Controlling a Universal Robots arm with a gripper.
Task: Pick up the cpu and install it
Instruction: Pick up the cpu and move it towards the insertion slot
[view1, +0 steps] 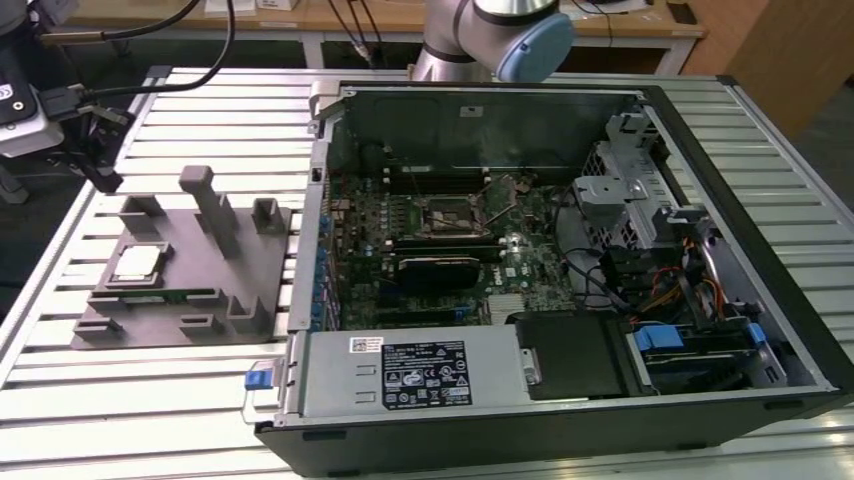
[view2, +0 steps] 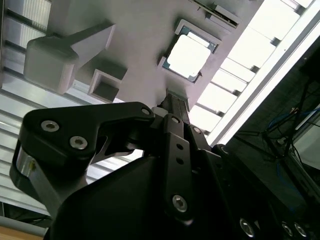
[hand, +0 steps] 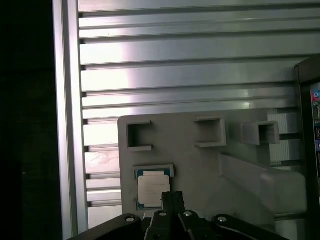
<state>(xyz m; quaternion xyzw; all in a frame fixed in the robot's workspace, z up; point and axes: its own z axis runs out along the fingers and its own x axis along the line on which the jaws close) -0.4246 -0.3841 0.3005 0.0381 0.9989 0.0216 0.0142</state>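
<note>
Exterior view, gripper: my gripper (view1: 106, 182) hangs by the tray's corner toward the exterior view's left, touching nothing.
Exterior view, cpu: the cpu (view1: 138, 262) lies flat in a framed seat on the grey tray (view1: 180, 268), on the exterior view's left of the open case (view1: 561, 420).
Exterior view, socket: the socket (view1: 454, 212) sits on the board inside the case, well apart from the cpu.
Second wrist view, gripper: my fingers (view2: 176, 107) are pressed together with nothing between them.
Second wrist view, cpu: the cpu (view2: 189, 51) is in its seat, near my tips but apart from them.
First wrist view, gripper: my narrow, closed tip (hand: 172, 196) overlaps the cpu's edge; I cannot tell contact here.
First wrist view, cpu: the cpu (hand: 150, 187) lies silvery top up on the tray (hand: 200, 175).
</note>
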